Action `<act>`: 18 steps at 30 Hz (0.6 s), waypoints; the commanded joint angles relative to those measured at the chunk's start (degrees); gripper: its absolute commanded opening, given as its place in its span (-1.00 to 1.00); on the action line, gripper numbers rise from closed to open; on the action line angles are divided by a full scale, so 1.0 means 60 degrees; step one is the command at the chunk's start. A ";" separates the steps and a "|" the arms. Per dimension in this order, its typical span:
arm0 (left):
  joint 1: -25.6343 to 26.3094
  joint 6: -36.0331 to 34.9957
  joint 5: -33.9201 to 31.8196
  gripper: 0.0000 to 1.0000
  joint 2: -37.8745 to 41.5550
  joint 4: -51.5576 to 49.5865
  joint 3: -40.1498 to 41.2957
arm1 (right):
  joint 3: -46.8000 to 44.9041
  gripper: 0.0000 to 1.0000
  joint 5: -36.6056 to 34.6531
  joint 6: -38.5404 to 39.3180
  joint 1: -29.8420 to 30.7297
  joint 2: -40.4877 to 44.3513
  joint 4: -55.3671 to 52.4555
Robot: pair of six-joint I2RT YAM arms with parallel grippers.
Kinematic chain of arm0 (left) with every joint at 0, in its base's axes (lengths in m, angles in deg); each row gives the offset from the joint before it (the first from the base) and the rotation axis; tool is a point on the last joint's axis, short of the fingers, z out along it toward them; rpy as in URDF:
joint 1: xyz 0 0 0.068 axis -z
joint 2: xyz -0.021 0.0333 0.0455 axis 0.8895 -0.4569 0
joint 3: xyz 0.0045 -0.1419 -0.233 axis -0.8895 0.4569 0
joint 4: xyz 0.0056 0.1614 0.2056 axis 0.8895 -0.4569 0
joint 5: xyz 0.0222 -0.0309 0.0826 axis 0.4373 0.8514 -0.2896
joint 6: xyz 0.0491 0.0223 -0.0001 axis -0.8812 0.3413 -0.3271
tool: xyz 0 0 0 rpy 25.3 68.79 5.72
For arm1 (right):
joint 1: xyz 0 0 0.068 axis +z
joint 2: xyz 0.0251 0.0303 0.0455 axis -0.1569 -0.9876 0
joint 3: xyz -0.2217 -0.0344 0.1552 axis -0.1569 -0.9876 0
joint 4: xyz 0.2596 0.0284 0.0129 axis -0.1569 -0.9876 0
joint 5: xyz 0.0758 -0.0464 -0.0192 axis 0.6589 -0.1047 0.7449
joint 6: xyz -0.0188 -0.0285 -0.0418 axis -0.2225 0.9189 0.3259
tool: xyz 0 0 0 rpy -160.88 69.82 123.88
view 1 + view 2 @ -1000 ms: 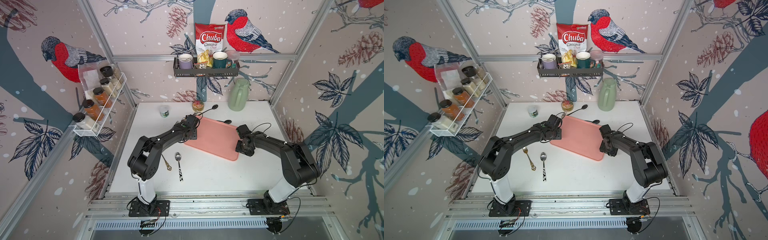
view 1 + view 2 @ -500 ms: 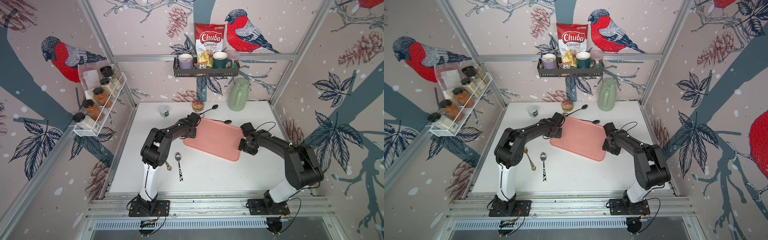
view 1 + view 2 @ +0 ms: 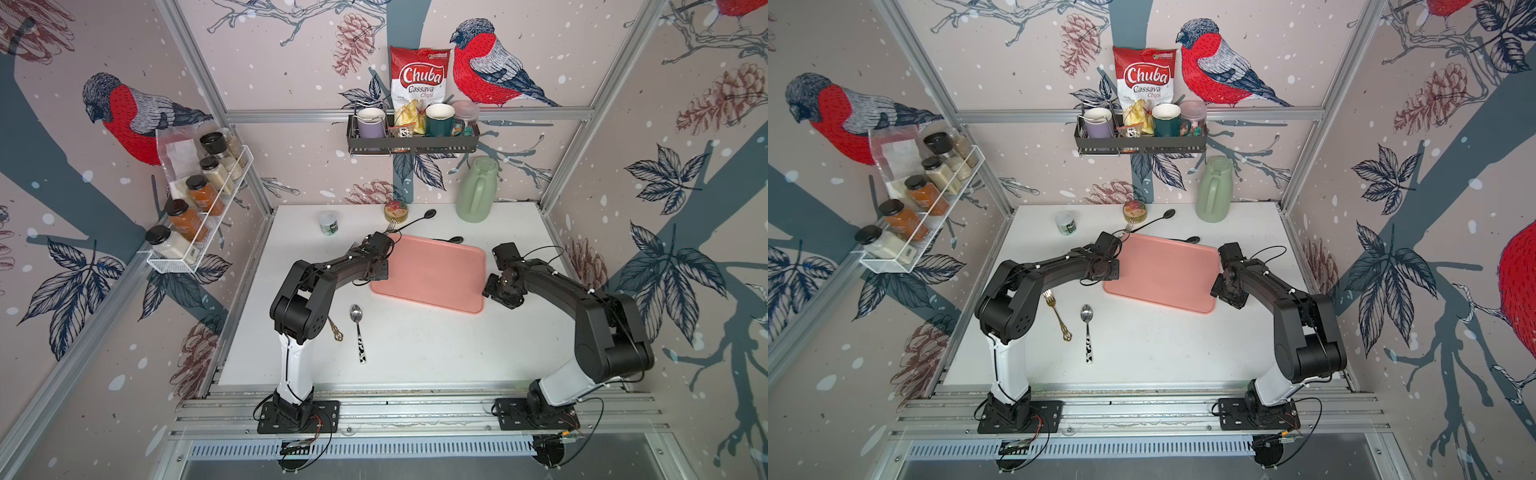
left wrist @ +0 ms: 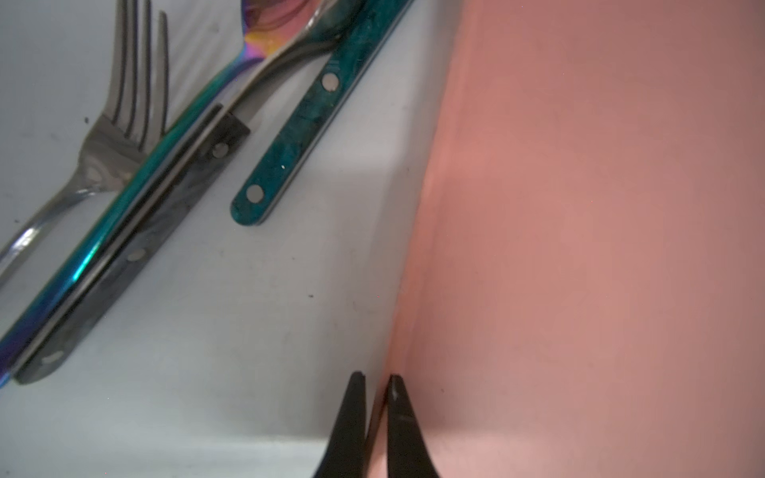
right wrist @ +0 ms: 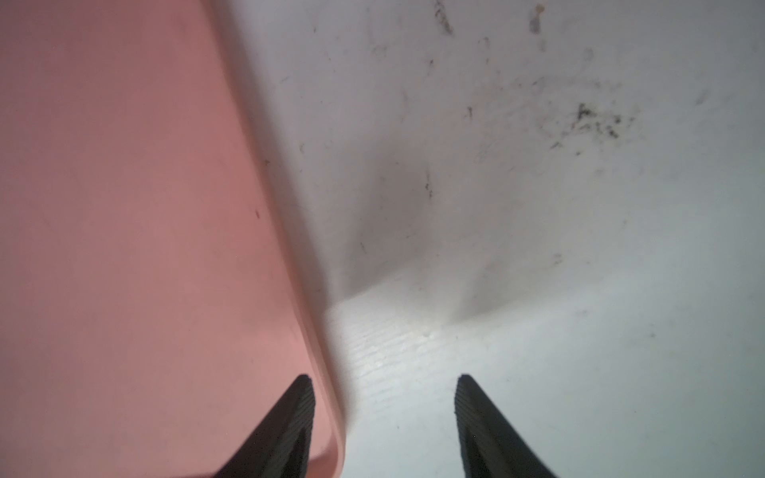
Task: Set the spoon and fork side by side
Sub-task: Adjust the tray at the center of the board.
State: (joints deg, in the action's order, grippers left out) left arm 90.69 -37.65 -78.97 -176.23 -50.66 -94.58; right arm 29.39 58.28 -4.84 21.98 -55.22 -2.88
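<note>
The pink tray (image 3: 436, 270) is seen at the middle of the white table (image 3: 415, 365) in both top views. Its 9 o'clock edge is pinched by the left gripper (image 4: 376, 378), whose jaws are drawn together on the rim, as the left wrist view shows. At the tray's 3 o'clock edge the right gripper (image 5: 383, 383) is held with its jaws apart, one finger over the tray and the other over the bare table, so that the rim is straddled but not clamped. The spoon (image 3: 1087, 332), with a black-and-white patterned handle, is laid at about 7 o'clock from the tray, bowl toward 12 o'clock. The gold fork (image 3: 1057, 315) is laid just at the spoon's 9 o'clock, near it but apart, with its tines turned toward 11 o'clock. Other cutlery (image 4: 157, 198) is clustered on the table by the tray's 11 o'clock corner, and a green jug (image 3: 478, 191) is stood at 1 o'clock.
</note>
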 commanded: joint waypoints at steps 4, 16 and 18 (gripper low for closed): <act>0.0199 0.0992 0.0457 -0.90 0.0666 -0.0755 0.1294 | -0.0085 0.13 0.0303 -0.0049 -0.0045 0.0024 0.0246; 0.1023 0.1798 0.0053 -0.96 0.1458 -0.0885 0.2361 | -0.0048 0.13 0.0349 -0.0030 -0.0045 -0.0250 0.0418; 0.1023 0.1615 0.0126 -0.98 0.1615 -0.1008 0.2408 | 0.0012 0.13 0.0325 0.0016 -0.0059 -0.0225 0.0328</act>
State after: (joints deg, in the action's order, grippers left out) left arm 96.59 -26.29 -80.41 -166.75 -46.21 -81.01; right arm 28.93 60.68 -5.17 21.74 -56.60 -0.39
